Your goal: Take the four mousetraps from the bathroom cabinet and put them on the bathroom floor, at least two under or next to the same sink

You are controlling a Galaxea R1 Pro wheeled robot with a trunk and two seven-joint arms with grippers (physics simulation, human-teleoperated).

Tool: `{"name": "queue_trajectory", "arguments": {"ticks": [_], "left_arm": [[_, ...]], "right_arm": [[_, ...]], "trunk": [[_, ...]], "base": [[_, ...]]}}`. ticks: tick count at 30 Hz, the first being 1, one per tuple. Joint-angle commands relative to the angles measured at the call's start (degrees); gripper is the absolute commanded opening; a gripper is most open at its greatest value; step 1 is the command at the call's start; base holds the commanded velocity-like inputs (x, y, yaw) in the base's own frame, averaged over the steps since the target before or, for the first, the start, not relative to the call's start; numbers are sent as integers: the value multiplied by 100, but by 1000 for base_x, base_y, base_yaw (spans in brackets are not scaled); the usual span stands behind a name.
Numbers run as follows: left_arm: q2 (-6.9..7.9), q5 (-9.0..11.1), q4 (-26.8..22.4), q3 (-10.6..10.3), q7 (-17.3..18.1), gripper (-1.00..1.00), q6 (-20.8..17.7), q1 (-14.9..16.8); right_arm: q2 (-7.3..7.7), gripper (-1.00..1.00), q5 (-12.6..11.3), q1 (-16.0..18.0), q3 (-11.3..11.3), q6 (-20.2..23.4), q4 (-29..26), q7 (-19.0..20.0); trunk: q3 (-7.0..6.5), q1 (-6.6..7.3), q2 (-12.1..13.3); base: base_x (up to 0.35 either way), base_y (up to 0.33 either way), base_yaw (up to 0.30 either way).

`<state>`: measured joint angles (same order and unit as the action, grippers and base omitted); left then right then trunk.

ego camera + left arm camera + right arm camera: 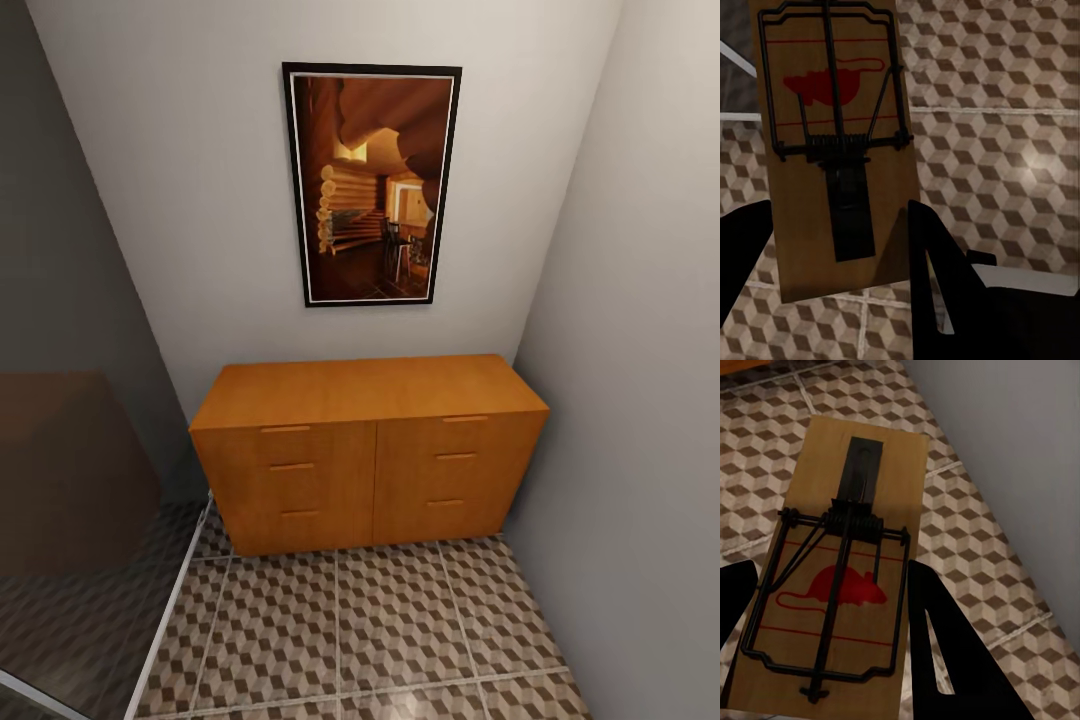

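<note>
1. And here's the cabinet (370, 450), orange-brown, sitting flush against the pale back wall, all six slot-handled drawers closed and its flat top bare.
2. Directly above the cabinet hangs a dark-framed picture (371, 185) of a log-cabin interior.
3. In front of the cabinet spreads the cube-patterned bathroom floor (400, 630), pale grout lines showing.
4. Left of the cabinet, a glass panel (70, 520) reflects the tiles.
5. Left gripper (840, 262) is clamped on a mousetrap (840, 150), black fingers at both long edges, board held above the floor tiles.
6. Right gripper (829, 622) grips a second mousetrap (844, 570) the same way, red mouse print up, over tiles beside the grey wall (1020, 435).
</note>
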<state>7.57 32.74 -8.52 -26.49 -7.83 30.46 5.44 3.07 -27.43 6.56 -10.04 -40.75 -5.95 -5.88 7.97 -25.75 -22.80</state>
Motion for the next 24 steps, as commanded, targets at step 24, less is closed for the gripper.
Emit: {"name": "queue_trajectory", "arguments": {"ticks": [24], "left_arm": [[-132,21,208,-49,-43,-100,21,2]], "right_arm": [[-67,-100,-8,3,-64,-11,6,-54]], "trunk": [[12,-3,-11]], "base": [[0,0,0]]}}
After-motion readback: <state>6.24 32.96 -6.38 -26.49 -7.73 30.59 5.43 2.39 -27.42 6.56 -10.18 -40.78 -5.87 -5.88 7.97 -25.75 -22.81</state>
